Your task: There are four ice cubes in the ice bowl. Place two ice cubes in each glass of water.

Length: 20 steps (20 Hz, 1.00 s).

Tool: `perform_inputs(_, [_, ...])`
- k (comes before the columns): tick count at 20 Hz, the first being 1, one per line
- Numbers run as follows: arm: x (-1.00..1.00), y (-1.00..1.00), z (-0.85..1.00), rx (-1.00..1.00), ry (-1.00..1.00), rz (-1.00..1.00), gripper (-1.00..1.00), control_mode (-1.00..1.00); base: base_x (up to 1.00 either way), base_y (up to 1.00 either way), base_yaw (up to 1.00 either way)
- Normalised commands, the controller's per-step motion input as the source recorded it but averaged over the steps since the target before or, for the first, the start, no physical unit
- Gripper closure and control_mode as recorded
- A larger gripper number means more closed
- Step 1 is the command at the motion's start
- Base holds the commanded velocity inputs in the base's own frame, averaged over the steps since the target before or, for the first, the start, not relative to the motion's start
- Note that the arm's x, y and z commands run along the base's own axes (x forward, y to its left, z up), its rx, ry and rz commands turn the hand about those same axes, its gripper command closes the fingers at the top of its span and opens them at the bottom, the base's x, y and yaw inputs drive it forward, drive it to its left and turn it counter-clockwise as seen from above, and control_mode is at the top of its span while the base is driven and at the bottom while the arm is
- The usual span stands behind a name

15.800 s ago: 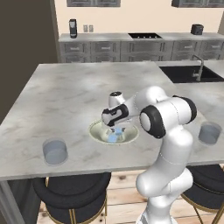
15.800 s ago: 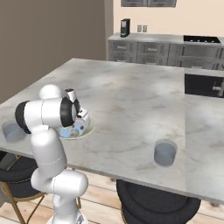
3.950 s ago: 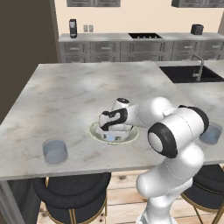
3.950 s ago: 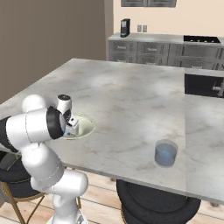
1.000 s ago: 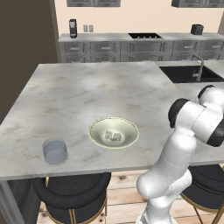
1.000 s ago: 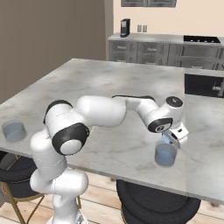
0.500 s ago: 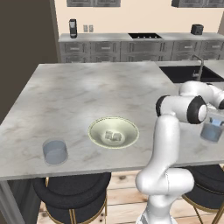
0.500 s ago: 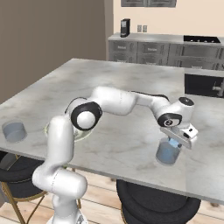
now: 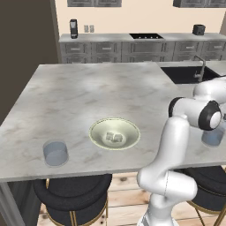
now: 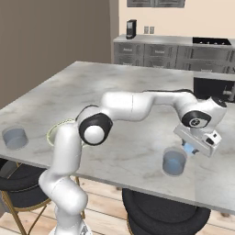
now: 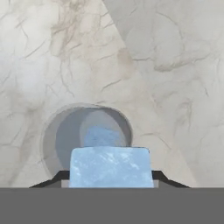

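Clamped between the claw's point(image 10: 189, 149) two small dark fingertips is a translucent light-blue ice cube point(image 11: 110, 167), held just above a short clear grey-blue glass tumbler point(image 10: 174, 162) near the right front edge of the grey marbled stone surface point(image 9: 88, 92). In the hand view the tumbler's round mouth lies right behind the held cube, and a pale blue patch shows inside it; whether that is another cube or a reflection I cannot tell. From the left base view the arm's elbow partly covers that same tumbler. A wide, shallow, pale cream-green bowl point(image 9: 95, 132) sits near the front middle of the surface, with two small whitish cubes point(image 9: 113, 137) lying in its hollow. A second identical clear tumbler point(image 9: 55, 153) stands well apart at the front left corner.
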Motion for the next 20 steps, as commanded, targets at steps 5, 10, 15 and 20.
perform_inputs(5, [0.10,0.91,0.34,-0.01,-0.05,0.00,1.00,-1.00,0.00,0.00,0.00])
perform_inputs(10, [0.69,0.00,-0.49,0.00,0.05,0.02,1.00,-1.00,0.00,0.00,0.00])
perform_inputs(15, [0.44,-0.53,-0.43,0.03,0.03,0.03,1.00,-1.00,0.00,0.00,0.00])
perform_inputs(20, [0.06,-0.22,-0.21,0.04,0.00,0.03,1.00,-1.00,0.00,0.00,0.00])
